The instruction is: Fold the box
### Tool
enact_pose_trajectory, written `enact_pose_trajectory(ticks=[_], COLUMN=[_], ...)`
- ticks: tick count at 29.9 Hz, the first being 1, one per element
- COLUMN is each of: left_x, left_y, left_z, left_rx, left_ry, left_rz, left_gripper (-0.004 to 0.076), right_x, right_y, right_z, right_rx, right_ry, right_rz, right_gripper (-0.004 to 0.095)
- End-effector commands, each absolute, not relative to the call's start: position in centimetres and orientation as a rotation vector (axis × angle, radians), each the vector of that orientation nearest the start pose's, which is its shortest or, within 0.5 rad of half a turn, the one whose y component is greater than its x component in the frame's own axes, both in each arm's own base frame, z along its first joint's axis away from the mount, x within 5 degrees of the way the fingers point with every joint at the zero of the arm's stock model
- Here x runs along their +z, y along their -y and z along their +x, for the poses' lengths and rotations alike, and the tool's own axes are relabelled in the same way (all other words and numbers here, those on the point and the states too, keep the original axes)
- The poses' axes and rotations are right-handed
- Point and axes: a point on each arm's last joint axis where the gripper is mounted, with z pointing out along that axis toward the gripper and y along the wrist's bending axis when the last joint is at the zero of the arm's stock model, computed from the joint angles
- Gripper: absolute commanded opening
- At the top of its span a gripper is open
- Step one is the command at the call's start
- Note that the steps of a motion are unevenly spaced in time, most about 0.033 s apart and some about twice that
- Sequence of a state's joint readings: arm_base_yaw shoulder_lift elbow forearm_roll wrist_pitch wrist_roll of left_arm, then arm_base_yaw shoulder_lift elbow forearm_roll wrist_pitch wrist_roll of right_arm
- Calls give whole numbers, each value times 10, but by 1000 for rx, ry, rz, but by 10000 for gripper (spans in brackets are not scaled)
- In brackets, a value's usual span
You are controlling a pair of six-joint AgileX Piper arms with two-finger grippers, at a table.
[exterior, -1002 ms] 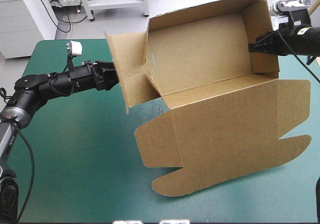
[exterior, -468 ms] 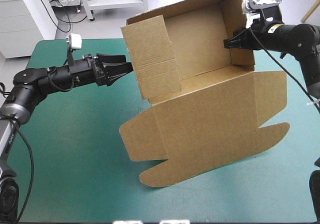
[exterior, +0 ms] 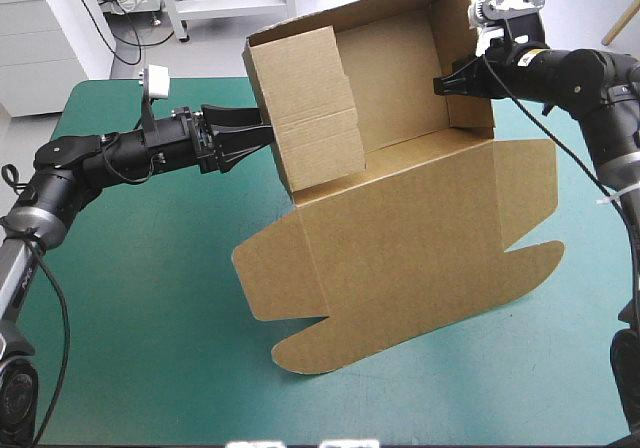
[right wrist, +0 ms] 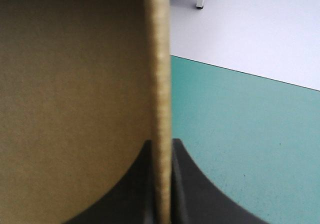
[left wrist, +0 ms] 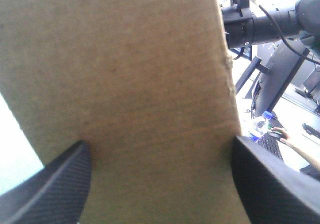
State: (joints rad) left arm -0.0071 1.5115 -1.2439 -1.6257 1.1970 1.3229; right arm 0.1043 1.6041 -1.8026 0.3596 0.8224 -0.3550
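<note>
The brown box [exterior: 400, 228] stands tipped up over the table's middle, its open tray facing me and its lid [exterior: 420, 268] hanging down to the teal-green cover. My right gripper [exterior: 441, 85] is shut on the tray's right wall; in the right wrist view the board's edge [right wrist: 161, 84] runs straight between the fingers of that gripper [right wrist: 161, 151]. My left gripper [exterior: 256, 135] is open, its tips against the outside of the left end flap [exterior: 305, 108]. In the left wrist view that flap [left wrist: 130, 84] fills the space ahead of the left gripper [left wrist: 161, 144], whose fingers [left wrist: 55, 189] stand wide apart.
The lid's rounded tabs [exterior: 300, 353] touch the table cover [exterior: 130, 298] toward the front. Bare cover lies left of and in front of the box. The table's far edge [right wrist: 240, 71] runs just behind the right gripper.
The right gripper has carried the box to the left. The left end flap, splayed outward earlier, now stands folded in against the tray, with the left gripper's tips moved up to it.
</note>
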Motion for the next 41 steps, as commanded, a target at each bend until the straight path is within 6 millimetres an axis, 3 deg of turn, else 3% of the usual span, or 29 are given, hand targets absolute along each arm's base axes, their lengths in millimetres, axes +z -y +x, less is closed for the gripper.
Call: enact_pose_trajectory(ticks=[1,11,15,26,33,41], left_x=[414,433,436,478,489,493], left_y=[91,96,107,144,162,169], left_z=[288,289,296,296,299,302], left_rx=[-1324,-1286,-1146,-755,-586,-564], left_ry=[-1455,-1454,-1591,-1804,-1864,-1838], left_rz=[708,718,688,520,387,283], left_gripper=[558,558,558,545,542,414], right_x=[486,489,489,494,495,498], right_y=[-61,-60,-60,-57,-73,-84], right_z=[342,343,343,345,344,342], right_rx=[300,310,312,280,229,266], right_ry=[-1878,-1852,-1845,-1795,-1778,-1750], right_rz=[-314,-279,-269,-242,-245,-225], right_gripper=[-19,-19,-19,-15,-15,-16])
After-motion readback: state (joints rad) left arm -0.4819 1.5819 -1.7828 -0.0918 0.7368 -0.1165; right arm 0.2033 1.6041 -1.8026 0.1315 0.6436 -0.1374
